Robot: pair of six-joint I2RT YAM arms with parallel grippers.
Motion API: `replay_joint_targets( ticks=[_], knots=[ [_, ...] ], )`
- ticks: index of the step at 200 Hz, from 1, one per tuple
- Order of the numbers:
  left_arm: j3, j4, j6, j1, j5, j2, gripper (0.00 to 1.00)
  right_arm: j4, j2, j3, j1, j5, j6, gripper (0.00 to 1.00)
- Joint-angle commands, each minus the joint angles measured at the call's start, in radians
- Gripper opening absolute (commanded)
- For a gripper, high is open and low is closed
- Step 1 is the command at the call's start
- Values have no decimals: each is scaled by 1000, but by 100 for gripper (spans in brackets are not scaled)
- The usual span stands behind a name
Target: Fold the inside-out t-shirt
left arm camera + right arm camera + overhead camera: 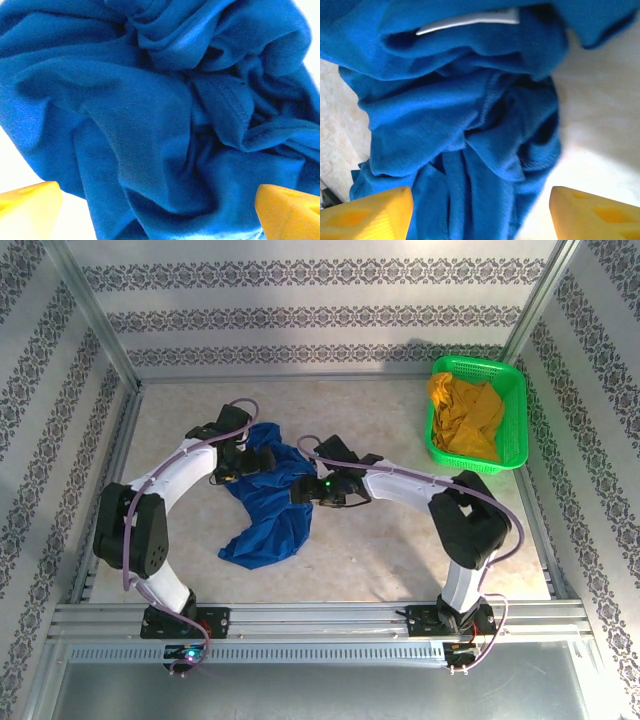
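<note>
Since the t-shirt (268,505) is lying in a crumpled heap a bit left of the tabletop's (400,560) middle, it makes sense that both arms lean in over it from either side. Your left fingers (30,202) are spread as wide as they go with nothing in them, hovering over the bunched folds at the heap's far end. A stitched hem (232,102) sits right in front of them, probably the handiest edge to go for. Your right fingers (370,215) are apart too, with cloth lying between them but not pinched as far as I can tell, and a white neck label (467,20) showing beyond.

Room-wise you're fine: bare surface runs from the shirt to the near and right edges, plenty to spread it flat. The green basket (513,410) with the mustard garment (465,418) is tucked in the far right corner, well apart. The only tight bit is the left edge, where your left arm (135,525) hangs close.
</note>
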Motion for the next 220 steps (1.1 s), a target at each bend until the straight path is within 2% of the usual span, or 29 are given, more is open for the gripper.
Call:
replay_joint_targets(
  ticks=[1, 13, 23, 32, 45, 71, 115, 172, 187, 196, 204, 207, 220],
  knots=[
    [13, -26, 28, -1, -12, 7, 99, 45, 41, 32, 2, -34, 19, 69],
    [24, -14, 11, 0, 7, 19, 99, 61, 55, 27, 2, -35, 29, 60],
    [39, -4, -6, -4, 22, 24, 99, 62, 57, 25, 0, -38, 29, 43],
    [52, 13, -17, -11, 32, 24, 99, 64, 51, 14, -4, -37, 31, 20],
    [88, 18, -14, -24, 37, 30, 99, 72, 23, -16, -11, -32, 36, 0],
    [199, -18, 29, -64, 34, 93, 99, 93, -82, -119, -31, 21, 56, 0],
    [344, -37, 87, -187, 49, 241, 99, 126, -204, -246, -54, 79, 90, 0],
    [378, -26, 82, -274, 71, 357, 100, 114, -256, -269, -77, 95, 91, 0],
    [385, -16, 72, -271, 56, 382, 82, 104, -283, -272, -80, 105, 92, 0],
    [392, 0, 59, -261, 48, 385, 51, 82, -307, -267, -87, 109, 84, 0],
    [411, -3, 38, -248, 29, 379, 10, 57, -337, -260, -101, 119, 74, 0],
    [421, -8, 29, -243, 16, 374, 0, 49, -350, -257, -106, 125, 70, 0],
    [466, -22, 4, -211, -11, 339, 0, 11, -414, -237, -153, 132, 54, 0]
  ],
)
